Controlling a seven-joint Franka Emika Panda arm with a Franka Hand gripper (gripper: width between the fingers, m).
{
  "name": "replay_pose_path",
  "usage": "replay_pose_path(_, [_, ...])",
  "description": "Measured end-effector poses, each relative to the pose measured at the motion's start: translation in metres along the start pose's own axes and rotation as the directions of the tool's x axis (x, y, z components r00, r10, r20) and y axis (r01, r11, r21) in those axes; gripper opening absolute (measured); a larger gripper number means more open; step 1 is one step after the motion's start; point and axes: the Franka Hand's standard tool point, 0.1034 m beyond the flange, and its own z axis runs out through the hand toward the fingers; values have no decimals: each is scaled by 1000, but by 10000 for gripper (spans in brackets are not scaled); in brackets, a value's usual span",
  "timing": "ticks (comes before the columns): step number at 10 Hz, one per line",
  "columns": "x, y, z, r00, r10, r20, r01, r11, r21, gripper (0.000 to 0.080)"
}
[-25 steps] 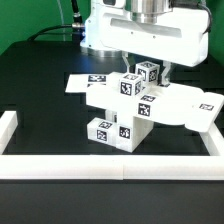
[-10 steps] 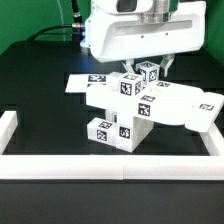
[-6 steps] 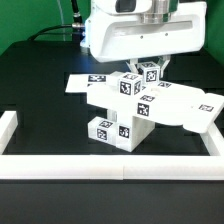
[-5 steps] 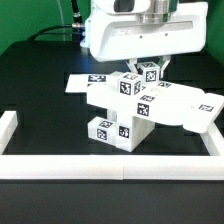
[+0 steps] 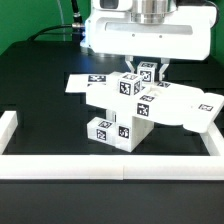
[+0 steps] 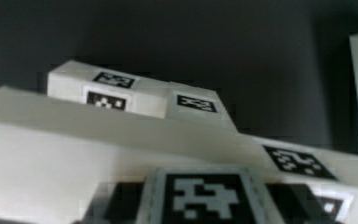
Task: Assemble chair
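The chair (image 5: 122, 110) stands part-built in the middle of the black table, a stack of white blocky parts with square tags. On its top rear corner sits a small tagged post (image 5: 148, 73). My gripper (image 5: 149, 68) hangs straight above and is shut on that post, one dark finger on each side. In the wrist view the post's tag (image 6: 202, 198) fills the gap between the dark fingers (image 6: 126, 200). The white tagged blocks of the chair (image 6: 140, 95) lie beyond it.
The chair's wide tagged panel lies tilted across its top and reaches out on both sides of it. White border rails run along the front (image 5: 110, 166), the exterior view's left (image 5: 8, 126) and the exterior view's right (image 5: 212, 136).
The jaws have closed in on the small post. The hand's housing has turned above it. The post has turned; the other chair parts have hardly moved.
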Motion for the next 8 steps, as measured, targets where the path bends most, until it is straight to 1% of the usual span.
replay_pose_path(2, [0, -1, 0, 982, 188, 2, -188, 982, 6, 269])
replay_pose_path(4, [0, -3, 0, 927, 375, 4, -375, 927, 8, 269])
replay_pose_path(6, [-1, -5, 0, 868, 496, 9, -496, 868, 12, 269])
replay_pose_path(7, [-1, -5, 0, 854, 520, 10, -520, 854, 14, 271])
replay_pose_path(8, [-1, -6, 0, 816, 577, 13, -578, 816, 14, 271])
